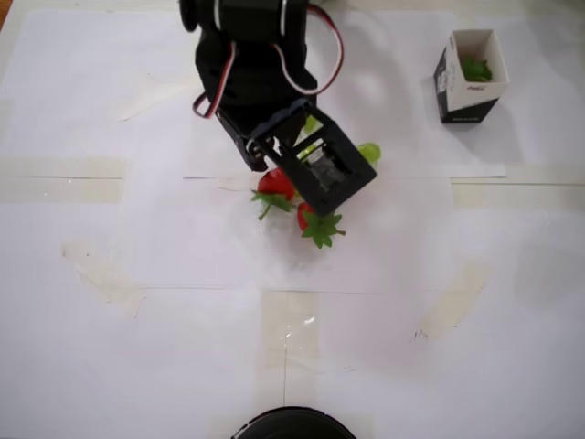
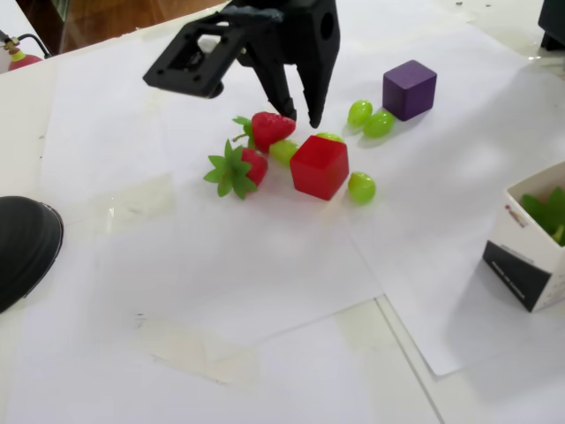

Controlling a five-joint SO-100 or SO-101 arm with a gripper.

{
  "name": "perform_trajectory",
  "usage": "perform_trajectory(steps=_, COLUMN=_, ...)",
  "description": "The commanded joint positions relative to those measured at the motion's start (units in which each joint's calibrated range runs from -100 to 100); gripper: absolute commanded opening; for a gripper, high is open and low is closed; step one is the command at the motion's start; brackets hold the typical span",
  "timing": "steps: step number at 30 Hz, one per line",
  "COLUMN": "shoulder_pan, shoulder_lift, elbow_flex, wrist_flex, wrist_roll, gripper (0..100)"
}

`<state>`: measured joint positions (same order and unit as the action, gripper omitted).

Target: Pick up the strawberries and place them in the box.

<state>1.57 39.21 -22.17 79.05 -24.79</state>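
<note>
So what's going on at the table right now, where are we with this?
The gripper is down among the clutter, jaws apart, right above one strawberry that lies on its side on the paper, not gripped. A second strawberry lies next to it, by the red cube. The box stands off to the right in the fixed view with only green leaves showing inside.

Two glossy red toy strawberries (image 2: 269, 126) (image 2: 240, 168) with spiky green tops. Solid red plastic cube (image 2: 320, 166). Matte purple cube (image 2: 409, 88). Pale green round grapes (image 2: 361, 186). Small carton box (image 2: 532, 252), white inside, black-and-white printed sides, green leaves within. Black plastic gripper (image 2: 300, 116), red and white wires (image 1: 315, 64). White paper sheets (image 2: 265, 291).
</note>
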Motion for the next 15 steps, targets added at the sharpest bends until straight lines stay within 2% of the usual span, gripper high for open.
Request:
perform_trajectory(steps=1, shoulder_pan=-0.4, shoulder_lift=-8.17, elbow_flex=-0.28, wrist_flex=0.61, wrist_roll=-0.73, gripper=22)
perform_trajectory(steps=5, shoulder_pan=-1.57, shoulder_lift=-10.4, elbow_flex=-1.74, wrist_flex=-1.44, wrist_roll=0.34, gripper=30)
perform_trajectory(steps=15, shoulder_pan=-2.68, shoulder_lift=-8.51, elbow_flex=-2.56, wrist_flex=-2.01, wrist_roll=-1.07, gripper=31)
